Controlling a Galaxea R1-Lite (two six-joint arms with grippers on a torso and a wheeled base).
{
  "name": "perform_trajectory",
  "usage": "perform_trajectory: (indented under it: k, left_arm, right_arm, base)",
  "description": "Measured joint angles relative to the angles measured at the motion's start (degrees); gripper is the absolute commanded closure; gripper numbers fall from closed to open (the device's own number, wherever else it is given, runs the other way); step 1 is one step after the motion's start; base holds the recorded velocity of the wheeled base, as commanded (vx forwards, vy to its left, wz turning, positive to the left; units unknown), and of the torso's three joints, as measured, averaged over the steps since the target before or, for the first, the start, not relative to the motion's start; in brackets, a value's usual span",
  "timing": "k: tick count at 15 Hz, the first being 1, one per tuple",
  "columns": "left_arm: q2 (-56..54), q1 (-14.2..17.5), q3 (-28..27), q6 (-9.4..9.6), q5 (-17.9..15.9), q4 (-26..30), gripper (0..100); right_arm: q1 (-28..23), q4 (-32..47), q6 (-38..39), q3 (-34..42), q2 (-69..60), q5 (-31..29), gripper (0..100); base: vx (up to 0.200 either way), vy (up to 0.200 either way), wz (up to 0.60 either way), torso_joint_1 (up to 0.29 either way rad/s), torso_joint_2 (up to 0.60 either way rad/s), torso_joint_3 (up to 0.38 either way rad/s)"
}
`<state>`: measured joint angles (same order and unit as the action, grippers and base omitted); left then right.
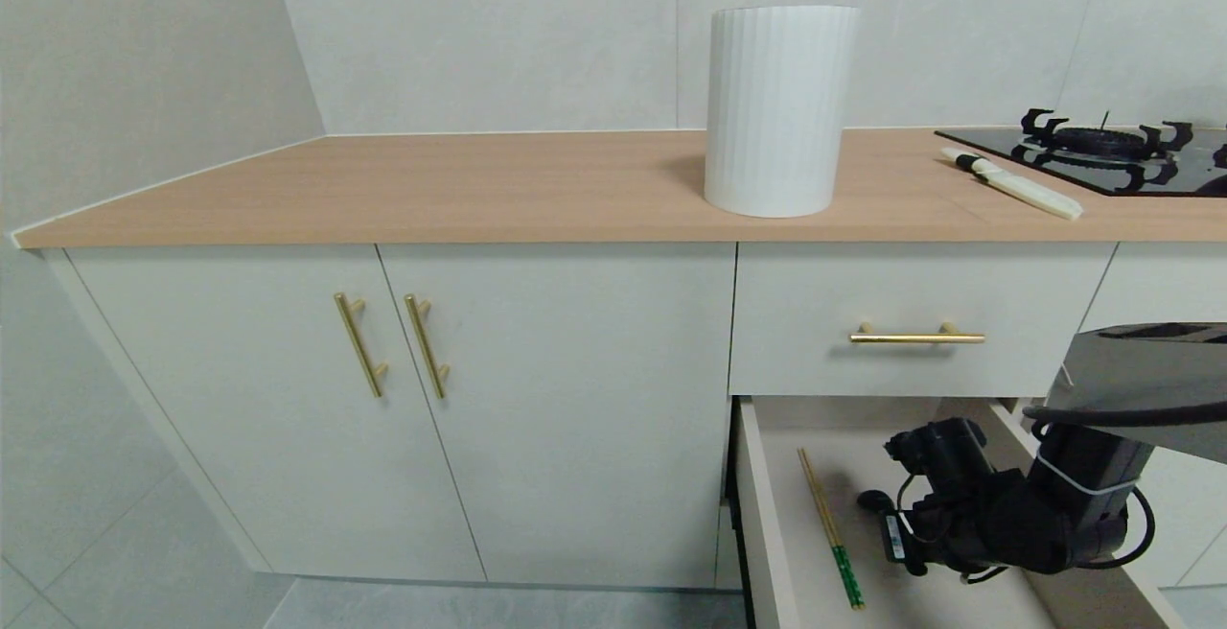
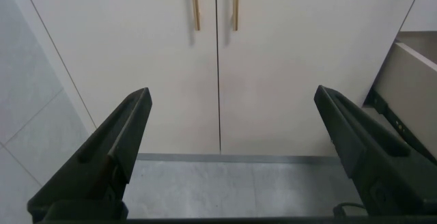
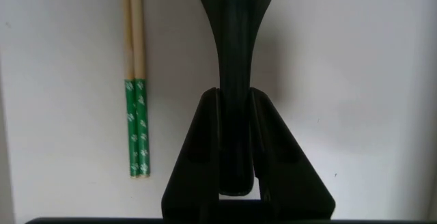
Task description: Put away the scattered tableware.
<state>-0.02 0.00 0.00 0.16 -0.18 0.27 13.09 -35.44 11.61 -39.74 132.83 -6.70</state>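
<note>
My right gripper (image 3: 235,100) is clamped on a smooth black spoon (image 3: 235,19) with a rounded bowl, low inside the open drawer (image 1: 764,514) at 5 o'clock in the head view. Slim wooden chopsticks (image 1: 830,533) with green-patterned ends lie flat at the spoon's 9 o'clock. My left gripper (image 2: 232,95) faces matte white cabinet doors (image 2: 293,67), jaws wide apart. A ribbed white canister (image 1: 776,111) stands on the wood-grain counter (image 1: 431,188).

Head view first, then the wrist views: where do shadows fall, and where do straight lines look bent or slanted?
Head view: the canister throws a soft shadow leftward on the counter; the upright door handles look slanted. Right wrist view: a soft shadow on the drawer floor to the right of the black utensil. Left wrist view: the fingers stand dark against pale doors.
</note>
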Motion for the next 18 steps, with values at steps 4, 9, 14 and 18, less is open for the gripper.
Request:
perform_trajectory:
  k: [4,9,14,18]
  left_arm:
    - [0.0,0.0,0.0,0.02,0.0,0.0,0]
    - [0.0,0.0,0.0,0.02,0.0,0.0,0]
    - [0.0,0.0,0.0,0.02,0.0,0.0,0]
    - [0.0,0.0,0.0,0.02,0.0,0.0,0]
  right_arm:
    - [0.2,0.0,0.0,0.1,0.5,-0.1,100]
    - [0.2,0.0,0.0,0.1,0.6,0.0,100]
    - [0.2,0.0,-0.7,0.1,0.6,-0.1,0]
    - [0.2,0.0,-0.7,0.1,0.6,-0.1,0]
  base:
    - [0.0,0.0,0.0,0.0,0.0,0.0]
    - [0.0,0.0,0.0,0.0,0.0,0.0]
    - [0.0,0.0,0.0,0.0,0.0,0.0]
    - [0.0,0.0,0.0,0.0,0.0,0.0]
